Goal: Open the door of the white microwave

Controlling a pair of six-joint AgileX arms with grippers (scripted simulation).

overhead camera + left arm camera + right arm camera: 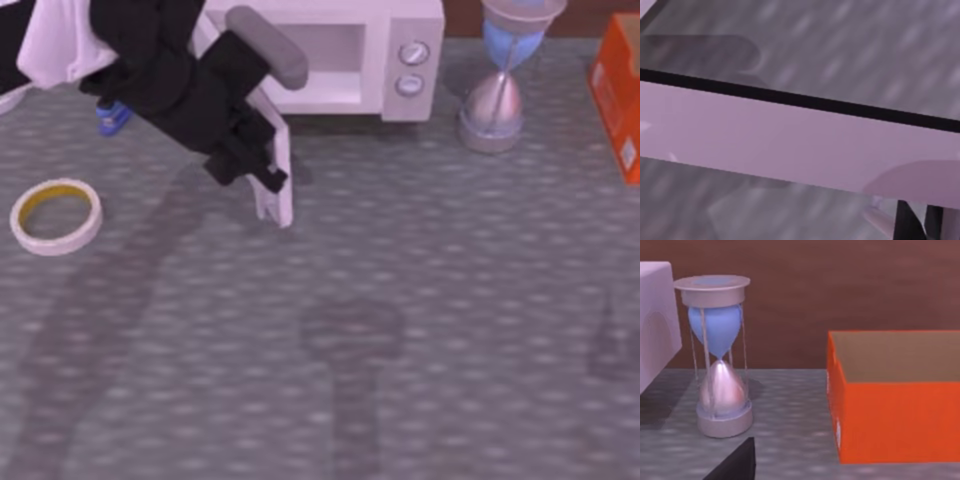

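Note:
The white microwave (425, 25) stands at the back middle of the table, and its side also shows in the right wrist view (655, 325). Its two grey knobs (411, 68) sit on the right strip. The door (281, 205) is swung out toward the front, hinged at the microwave's left, and the cavity (330, 60) shows. My left gripper (262, 178) is shut on the door near its free edge. In the left wrist view the door (790, 135) crosses as a pale band, with dark fingertips (907, 225) at its edge. My right gripper (737, 465) is parked outside the top view.
A roll of tape (56, 214) lies at the left. An hourglass (497, 95) (720, 360) stands right of the microwave, and an open orange box (618, 90) (895, 415) sits at the far right. A small blue object (113, 118) lies under my left arm.

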